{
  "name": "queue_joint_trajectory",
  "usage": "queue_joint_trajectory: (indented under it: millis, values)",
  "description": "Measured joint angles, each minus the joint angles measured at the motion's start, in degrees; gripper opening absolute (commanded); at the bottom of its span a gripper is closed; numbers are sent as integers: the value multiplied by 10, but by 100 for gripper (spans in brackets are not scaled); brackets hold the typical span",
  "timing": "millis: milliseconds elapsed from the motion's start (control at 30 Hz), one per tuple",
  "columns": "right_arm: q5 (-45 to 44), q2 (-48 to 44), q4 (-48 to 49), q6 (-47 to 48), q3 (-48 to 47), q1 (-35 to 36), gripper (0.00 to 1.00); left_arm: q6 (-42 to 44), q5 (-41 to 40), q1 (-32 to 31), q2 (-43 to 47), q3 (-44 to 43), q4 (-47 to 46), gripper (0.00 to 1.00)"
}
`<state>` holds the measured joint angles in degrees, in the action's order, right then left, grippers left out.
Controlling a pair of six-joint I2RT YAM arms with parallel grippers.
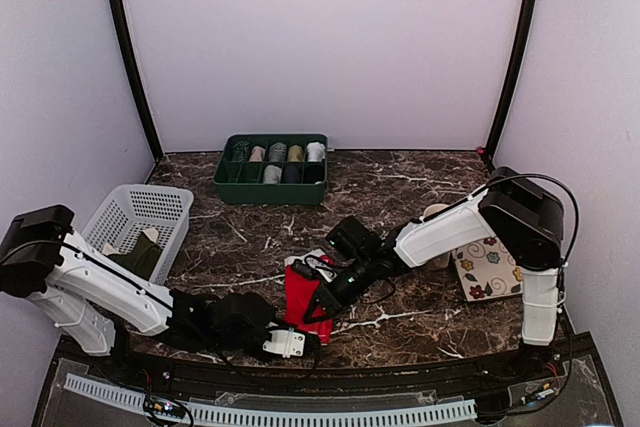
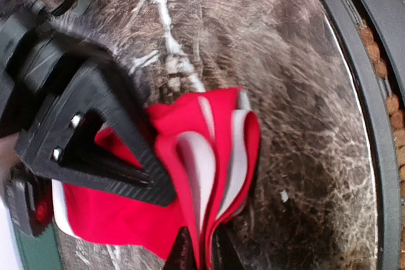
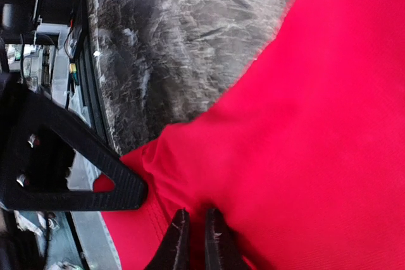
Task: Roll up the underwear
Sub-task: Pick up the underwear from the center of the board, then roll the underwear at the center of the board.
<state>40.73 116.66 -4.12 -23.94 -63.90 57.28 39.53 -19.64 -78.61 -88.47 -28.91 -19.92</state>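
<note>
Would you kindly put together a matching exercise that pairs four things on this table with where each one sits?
Things:
1. red underwear
2. white mesh basket
3. green divided tray
4. floral-print cloth

Places:
A. far middle of the table, holding rolled garments
B. near edge, pinched by the left fingers and right fingers
C. left side, holding a dark olive garment
D. right side of the table

Pairs: 1-B, 2-C, 3-A, 4-D
</note>
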Motion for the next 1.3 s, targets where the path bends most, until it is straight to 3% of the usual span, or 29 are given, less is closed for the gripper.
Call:
queue_joint_trajectory:
  millis: [167, 333, 533, 767, 967, 1300]
  values:
    - [-30, -26, 5, 10, 9, 5, 29, -73, 125, 72, 63, -19, 81, 1]
    - [-96, -94, 11, 14, 70, 2, 34, -113, 257, 131, 76, -54, 156, 0]
    - [-177, -197, 33, 37, 158, 7, 47, -149, 435, 212, 22, -126, 240, 0]
    - [-278, -324, 75, 95, 226, 73, 52, -178, 611, 306, -85, -217, 316, 0]
    - [-358, -329, 87, 154, 226, 141, 55, -186, 681, 324, -187, -304, 384, 0]
    - [-436, -258, 93, 245, 184, 189, 57, -195, 733, 333, -246, -342, 433, 1]
